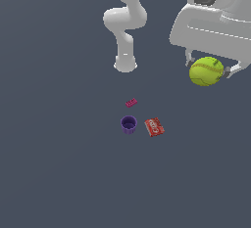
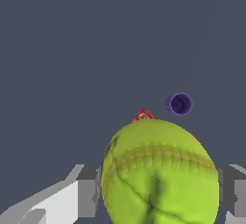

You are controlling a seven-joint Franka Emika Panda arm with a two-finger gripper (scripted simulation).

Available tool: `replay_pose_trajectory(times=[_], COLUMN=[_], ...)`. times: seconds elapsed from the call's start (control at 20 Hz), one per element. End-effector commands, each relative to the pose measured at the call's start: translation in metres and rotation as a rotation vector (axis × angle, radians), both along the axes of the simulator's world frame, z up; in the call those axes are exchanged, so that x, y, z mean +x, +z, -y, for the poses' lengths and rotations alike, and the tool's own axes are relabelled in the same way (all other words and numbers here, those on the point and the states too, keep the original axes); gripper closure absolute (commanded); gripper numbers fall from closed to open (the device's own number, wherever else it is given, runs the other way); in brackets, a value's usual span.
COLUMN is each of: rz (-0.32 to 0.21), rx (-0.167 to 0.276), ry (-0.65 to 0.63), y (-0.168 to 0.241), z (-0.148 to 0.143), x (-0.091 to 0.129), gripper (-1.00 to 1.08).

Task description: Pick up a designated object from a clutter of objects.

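End effector [image 1: 208, 70] nearest the exterior camera, raised above the worktop [image 1: 59, 163] at that view's upper right. Its fingers [image 2: 88, 189] are closed against both sides of the yellow-green ball [image 1: 206, 71], which hangs clear of the surface. Farther off, on the worktop: purple cup [image 1: 129, 124] upright, mouth open; red packet [image 1: 154, 126] lying flat just beside it toward the exterior view's right, not touching. Small magenta brick [image 1: 131, 102] near, beyond the cup. Arm base [image 1: 125, 64] farther back still.
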State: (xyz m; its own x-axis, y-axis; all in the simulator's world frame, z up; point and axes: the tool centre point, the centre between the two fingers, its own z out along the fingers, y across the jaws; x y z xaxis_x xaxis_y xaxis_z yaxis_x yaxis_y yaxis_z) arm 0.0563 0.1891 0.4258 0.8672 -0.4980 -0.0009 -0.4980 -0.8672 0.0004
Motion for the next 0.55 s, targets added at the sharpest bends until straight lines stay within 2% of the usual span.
replay_pose_trajectory(times=[0.0, 0.5], rz=[0.001, 0.001], rx=[0.0, 0.0], ry=[0.0, 0.0], y=[0.008, 0.018], z=[-0.002, -0.005], x=[0.004, 0.01], gripper=[1.08, 1.08])
